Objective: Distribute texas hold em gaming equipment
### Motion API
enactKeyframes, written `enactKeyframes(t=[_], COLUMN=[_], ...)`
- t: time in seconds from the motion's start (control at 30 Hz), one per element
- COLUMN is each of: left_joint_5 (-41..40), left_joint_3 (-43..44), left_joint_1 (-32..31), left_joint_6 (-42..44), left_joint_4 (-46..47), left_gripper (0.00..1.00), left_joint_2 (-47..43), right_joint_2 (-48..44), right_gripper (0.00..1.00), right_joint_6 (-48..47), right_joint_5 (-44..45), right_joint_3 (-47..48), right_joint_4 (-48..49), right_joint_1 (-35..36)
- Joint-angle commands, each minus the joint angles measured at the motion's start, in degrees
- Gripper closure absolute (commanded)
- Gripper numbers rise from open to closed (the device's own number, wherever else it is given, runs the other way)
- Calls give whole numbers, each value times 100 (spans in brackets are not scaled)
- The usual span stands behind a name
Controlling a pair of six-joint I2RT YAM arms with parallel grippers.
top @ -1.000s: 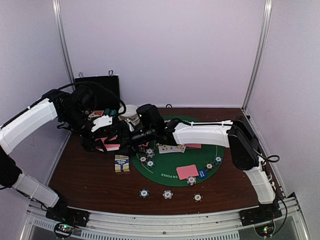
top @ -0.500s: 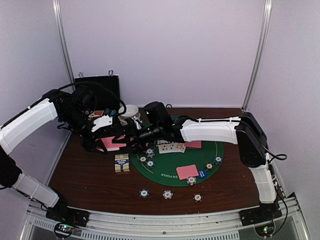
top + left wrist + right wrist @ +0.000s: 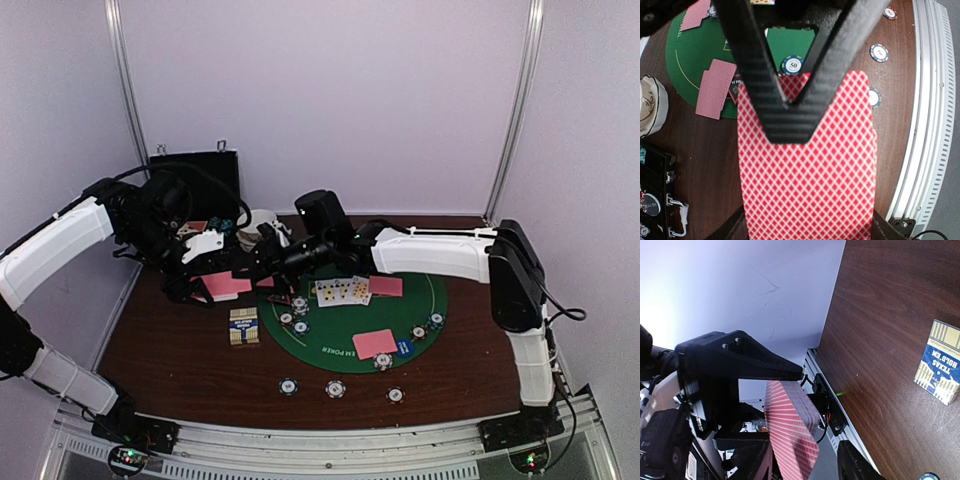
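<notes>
The green felt mat (image 3: 340, 338) carries loose pink-backed cards (image 3: 374, 343). Over the table (image 3: 170, 350) to its left, the left gripper (image 3: 789, 120) clamps the pink-backed deck (image 3: 810, 190). The right gripper (image 3: 805, 467) is close beside it, its fingers about half open.

Top view: high behind the arm bases, angled down over the whole table (image 3: 170, 350). Left wrist: close, straight down past the deck of cards (image 3: 807, 165) onto the green mat (image 3: 690, 60) (top view shares it). Right wrist: low, close, tilted, facing that deck and the card box (image 3: 940, 365).
</notes>
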Motion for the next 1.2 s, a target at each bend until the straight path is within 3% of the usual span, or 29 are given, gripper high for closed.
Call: enactKeyframes(t=[0.0, 0.3, 0.5, 0.9, 1.17], left_joint_5=[48, -137, -275, -359, -353], left_joint_3=[39, -27, -78, -151, -160], left_joint_1=[26, 26, 26, 26, 26], left_joint_6=[81, 72, 69, 64, 64], left_joint_4=[58, 151, 231, 300, 305], left_gripper=[100, 100, 100, 100, 100], left_joint_2=[-152, -125, -88, -50, -82], right_joint_2=[-389, -496, -591, -613, -293], right_gripper=[58, 77, 84, 86, 75], right_joint_6=[-53, 531, 604, 742, 951], right_joint_5=[22, -196, -196, -207, -290], right_joint_3=[-109, -332, -434, -431, -353], right_joint_4=[-94, 539, 609, 721, 924], right_joint_1=[-61, -69, -67, -22, 76])
